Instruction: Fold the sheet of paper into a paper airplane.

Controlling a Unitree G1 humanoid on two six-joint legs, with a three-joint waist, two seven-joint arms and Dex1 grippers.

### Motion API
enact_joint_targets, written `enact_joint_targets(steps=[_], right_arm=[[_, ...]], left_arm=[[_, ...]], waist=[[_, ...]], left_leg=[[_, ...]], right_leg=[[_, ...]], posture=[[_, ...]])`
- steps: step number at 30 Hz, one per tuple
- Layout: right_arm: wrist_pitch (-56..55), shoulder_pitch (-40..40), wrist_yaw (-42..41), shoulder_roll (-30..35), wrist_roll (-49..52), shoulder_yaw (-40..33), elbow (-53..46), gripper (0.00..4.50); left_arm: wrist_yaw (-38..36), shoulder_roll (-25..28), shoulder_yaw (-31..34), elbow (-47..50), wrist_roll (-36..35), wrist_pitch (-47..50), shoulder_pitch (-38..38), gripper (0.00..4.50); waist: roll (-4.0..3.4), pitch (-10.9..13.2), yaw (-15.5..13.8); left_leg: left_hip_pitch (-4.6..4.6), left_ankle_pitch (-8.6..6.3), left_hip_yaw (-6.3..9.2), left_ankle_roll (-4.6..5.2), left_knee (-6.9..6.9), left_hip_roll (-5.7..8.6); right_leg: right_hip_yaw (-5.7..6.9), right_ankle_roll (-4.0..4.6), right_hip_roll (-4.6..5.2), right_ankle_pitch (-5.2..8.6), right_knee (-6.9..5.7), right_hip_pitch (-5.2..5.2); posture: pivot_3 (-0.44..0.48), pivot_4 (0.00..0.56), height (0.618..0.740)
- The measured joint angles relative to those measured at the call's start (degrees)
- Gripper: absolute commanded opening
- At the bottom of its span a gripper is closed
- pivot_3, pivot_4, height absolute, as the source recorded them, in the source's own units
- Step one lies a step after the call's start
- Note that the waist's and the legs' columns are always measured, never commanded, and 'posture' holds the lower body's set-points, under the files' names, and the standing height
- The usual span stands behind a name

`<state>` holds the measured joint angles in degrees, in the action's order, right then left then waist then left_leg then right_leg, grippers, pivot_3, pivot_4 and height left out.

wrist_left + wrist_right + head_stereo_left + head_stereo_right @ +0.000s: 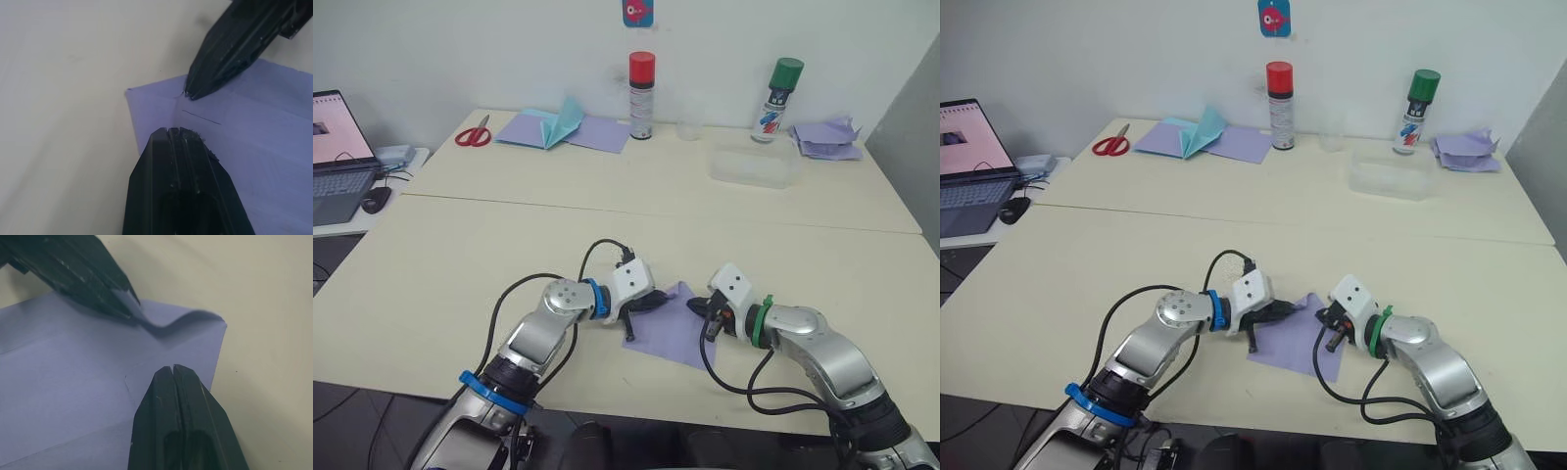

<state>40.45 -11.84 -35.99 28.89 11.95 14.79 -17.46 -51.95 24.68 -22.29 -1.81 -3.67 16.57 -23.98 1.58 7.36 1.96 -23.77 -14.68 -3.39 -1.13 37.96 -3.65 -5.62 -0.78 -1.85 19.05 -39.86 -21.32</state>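
Currently, step: you are working an early fold; the sheet of paper (674, 331) is lying mostly flat on the table (460, 255), well in front of the red-capped spray can (641, 95).
Left gripper (651, 302): fingers closed, pressing the sheet's left corner.
Right gripper (703, 307): fingers closed, touching the right edge.
Next: you are needing to lift that corner and crease it.

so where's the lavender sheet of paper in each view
Left eye view: sheet of paper low centre, between both pincers.
Right eye view: low centre.
Left wrist view: right half.
Right wrist view: left and centre.
Shared landmark: the cream table under it.
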Motion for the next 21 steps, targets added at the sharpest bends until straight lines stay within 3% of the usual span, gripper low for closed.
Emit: enact_joint_targets(steps=[21], right_arm=[[0.27,0.03,0.01,-0.09,0.02,-0.05,-0.16,0.0]], left_arm=[[-3.56,-0.25,-0.57,-1.49,2.17,-0.48,-0.89,0.02]], waist=[[0.0,0.0,0.02]], left_leg=[[0.0,-0.01,0.01,0.01,-0.01,-0.01]], right_leg=[[0.01,-0.05,0.0,0.03,0.0,0.0]], posture=[[0.0,0.15,0.74]])
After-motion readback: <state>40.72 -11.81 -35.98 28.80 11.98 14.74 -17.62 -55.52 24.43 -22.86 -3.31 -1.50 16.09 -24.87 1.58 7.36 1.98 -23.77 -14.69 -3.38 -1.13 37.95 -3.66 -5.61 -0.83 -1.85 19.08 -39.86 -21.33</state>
